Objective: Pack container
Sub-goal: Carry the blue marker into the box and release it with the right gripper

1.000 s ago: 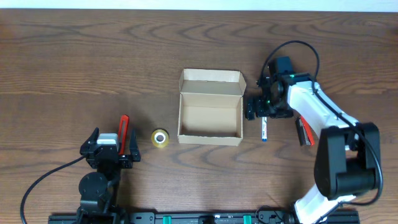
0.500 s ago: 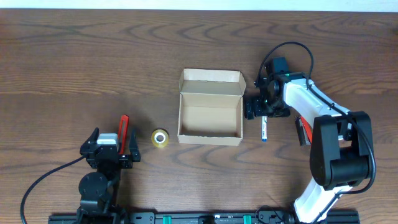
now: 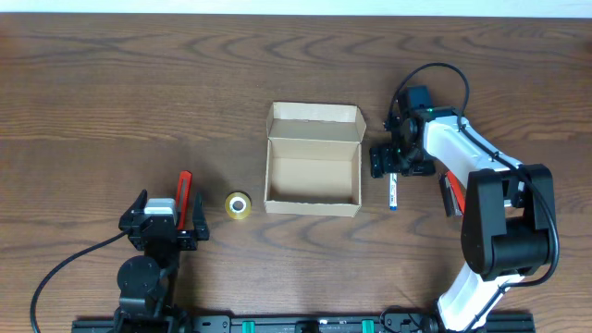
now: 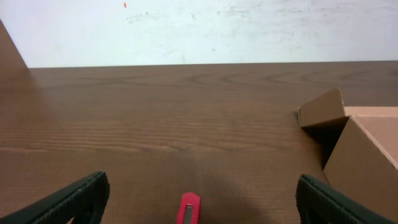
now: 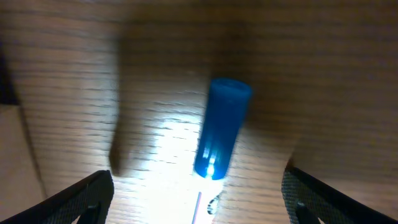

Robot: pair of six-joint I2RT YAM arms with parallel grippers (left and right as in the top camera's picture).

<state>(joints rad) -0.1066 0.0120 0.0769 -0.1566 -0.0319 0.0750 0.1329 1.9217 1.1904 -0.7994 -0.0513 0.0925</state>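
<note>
Nearest, the left pincer (image 4: 202,182) sits raised by the near edge of the surface (image 3: 111,83), spread fully and holding nothing. A red utility knife (image 3: 183,188) lies lengthwise below its fingers, untouched, so a grasp there would likely need a move down and a squeeze. Just right of it a tape roll (image 3: 238,205) lies flat, apart from both the knife and the box (image 3: 313,207).

The box stands mid-surface with its lid (image 3: 314,118) folded back to the far side. That leaves the mouth open from above and the near, left and right walls free to approach. It looks empty inside.

Close to the box's right wall, the right pincer (image 5: 199,186) hangs over a blue-capped pen (image 5: 222,127) that lies near-to-far. Its fingers stand wide on either side of the pen without touching it, a straddle that looks set for a pick. The gap between pen and box wall is narrow, so the finger on that side has little room.

A reddish item (image 3: 450,196) lies partly under the right arm; I cannot tell what it is. Farther back the wood runs open, with ample room to lift and swing.
</note>
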